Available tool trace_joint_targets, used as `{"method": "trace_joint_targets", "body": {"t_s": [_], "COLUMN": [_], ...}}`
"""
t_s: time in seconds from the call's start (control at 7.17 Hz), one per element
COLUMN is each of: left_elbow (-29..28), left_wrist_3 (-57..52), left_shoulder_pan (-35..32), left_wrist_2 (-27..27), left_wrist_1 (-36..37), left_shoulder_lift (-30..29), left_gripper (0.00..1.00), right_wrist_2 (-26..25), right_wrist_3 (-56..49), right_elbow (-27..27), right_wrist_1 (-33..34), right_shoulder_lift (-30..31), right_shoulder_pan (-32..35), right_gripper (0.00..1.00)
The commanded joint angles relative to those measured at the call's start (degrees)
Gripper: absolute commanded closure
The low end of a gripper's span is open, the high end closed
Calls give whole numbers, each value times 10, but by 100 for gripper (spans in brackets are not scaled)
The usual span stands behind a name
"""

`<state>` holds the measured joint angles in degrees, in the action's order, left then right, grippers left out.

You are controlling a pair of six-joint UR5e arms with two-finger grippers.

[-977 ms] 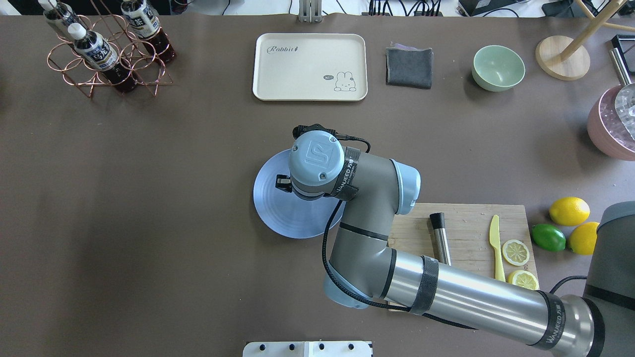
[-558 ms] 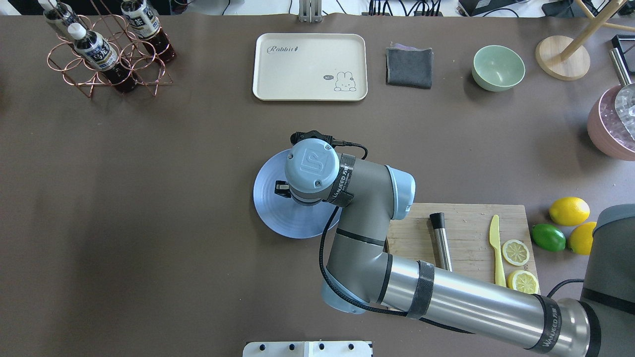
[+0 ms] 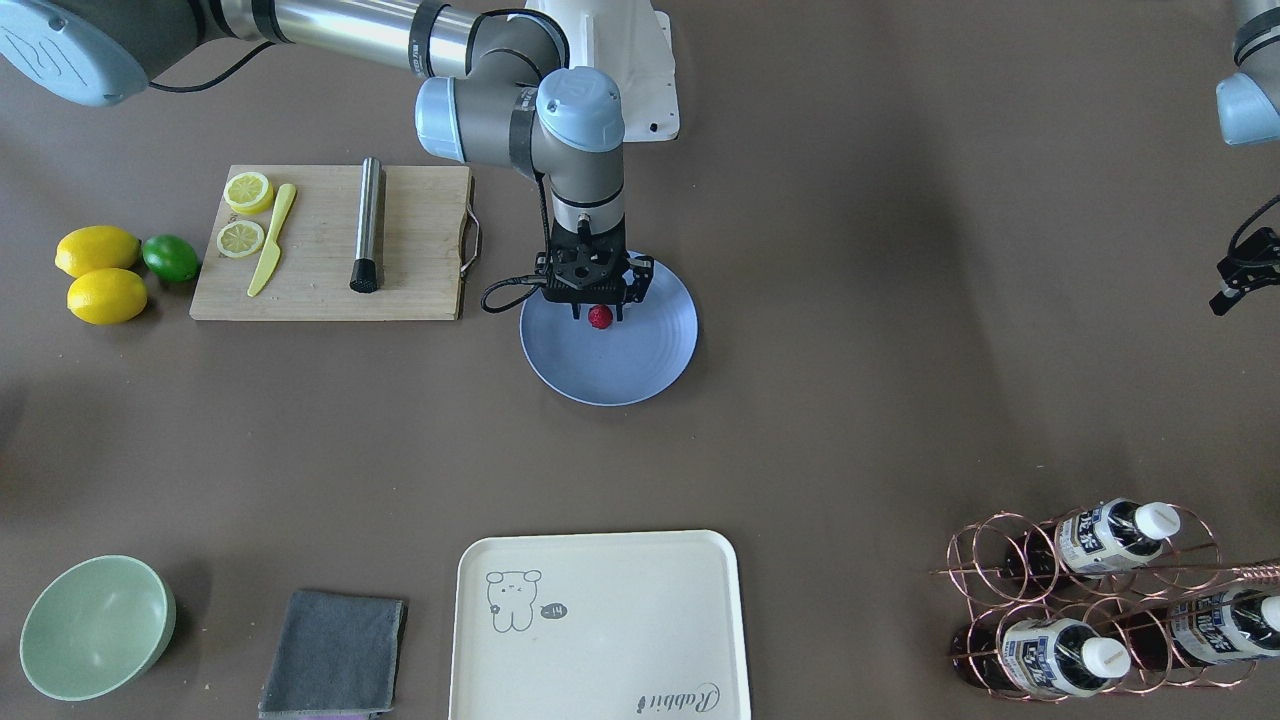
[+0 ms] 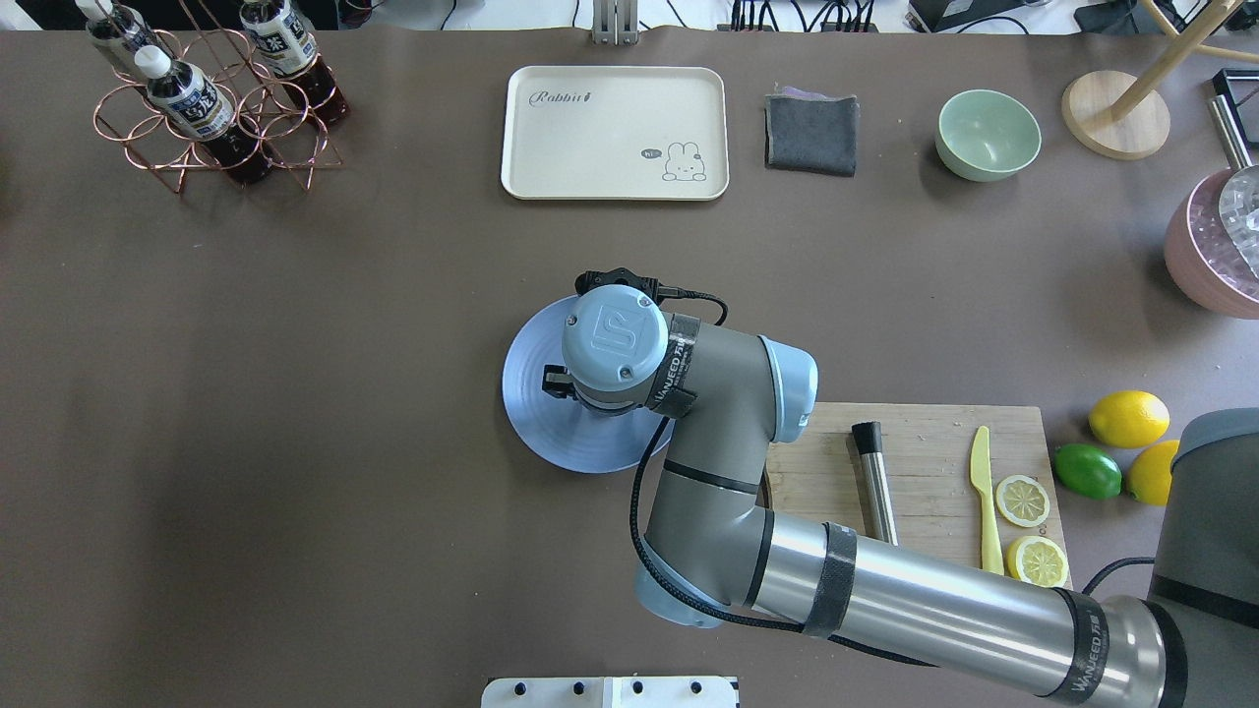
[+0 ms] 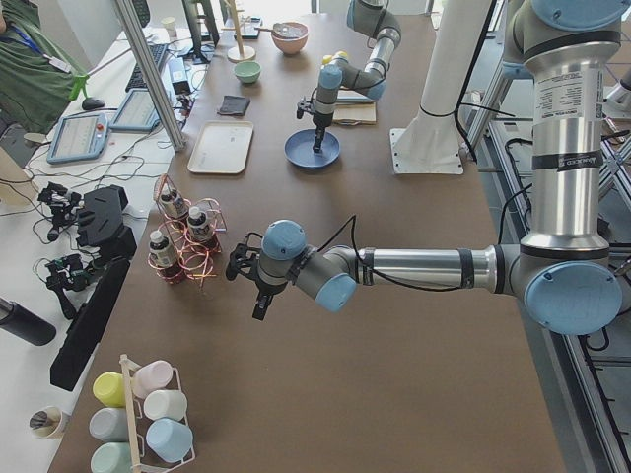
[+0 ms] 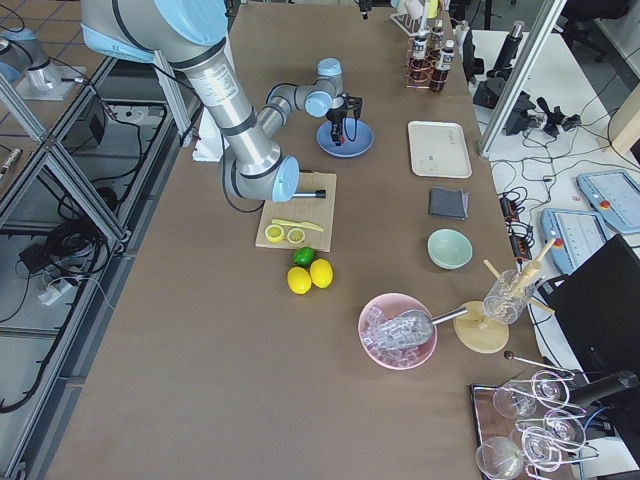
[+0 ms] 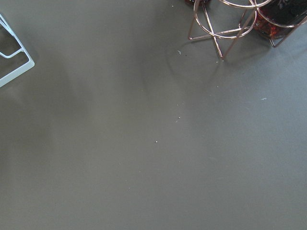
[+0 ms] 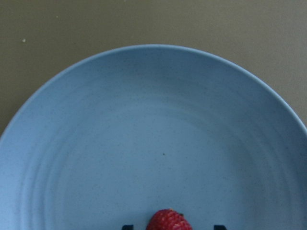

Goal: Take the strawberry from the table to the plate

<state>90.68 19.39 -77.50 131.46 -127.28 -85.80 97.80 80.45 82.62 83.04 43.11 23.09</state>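
The small red strawberry [image 3: 599, 317] lies on the blue plate [image 3: 620, 370] near its centre, in the middle of the table [image 4: 295, 393]. My right gripper [image 3: 600, 315] points straight down over it, open, with a finger on each side and a gap to the berry. The right wrist view shows the strawberry [image 8: 166, 220] at the bottom edge, on the plate [image 8: 153, 120], with dark fingertips [image 8: 219, 226] apart from it. In the overhead view the wrist hides the berry. My left gripper [image 5: 260, 307] hovers over bare table far off; I cannot tell its state.
A wooden cutting board [image 3: 310, 250] with lemon slices, a yellow knife and a metal rod lies beside the plate. Two lemons and a lime [image 3: 172, 257] sit past it. A cream tray [image 3: 600, 620], grey cloth [image 3: 335, 650], green bowl [image 3: 95, 625] and bottle rack [image 3: 1090, 600] line the far side.
The right wrist has come down over the plate and shifted slightly toward the robot. Its fingers are hidden in the earlier overhead frames.
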Motion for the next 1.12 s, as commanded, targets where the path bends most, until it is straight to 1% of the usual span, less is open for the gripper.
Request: {"method": "trace_joint_targets", "body": {"t_s": [0.0, 0.14, 0.28, 0.42, 0.56, 0.7, 0.84, 0.98], "left_elbow": [-3, -3, -4, -4, -1, 7, 25, 51], "left_wrist_3": [-27, -40, -88, -142, -199, -239, -246, -247], "left_shoulder_pan": [-6, -19, -34, -55, -80, -98, -101, -102], "left_wrist_2": [0, 16, 23, 23, 22, 20, 19, 18], "left_wrist_1": [10, 21, 44, 95, 141, 189, 232, 287], "left_shoulder_lift": [-2, -2, -1, -2, -3, -5, -5, -13], "left_gripper": [2, 2, 2, 2, 2, 2, 2, 2], "right_wrist_2": [4, 23, 79, 116, 140, 182, 212, 221], "right_wrist_3": [2, 1, -5, -42, -108, -189, -282, -366], "right_elbow": [8, 34, 82, 137, 194, 239, 264, 266], "right_wrist_1": [0, 8, 40, 78, 97, 107, 107, 106], "right_shoulder_lift": [-5, -3, 23, 60, 118, 189, 256, 303], "right_shoulder_pan": [7, 24, 59, 93, 127, 178, 225, 268], "right_gripper": [0, 0, 0, 0, 0, 0, 0, 0]}}
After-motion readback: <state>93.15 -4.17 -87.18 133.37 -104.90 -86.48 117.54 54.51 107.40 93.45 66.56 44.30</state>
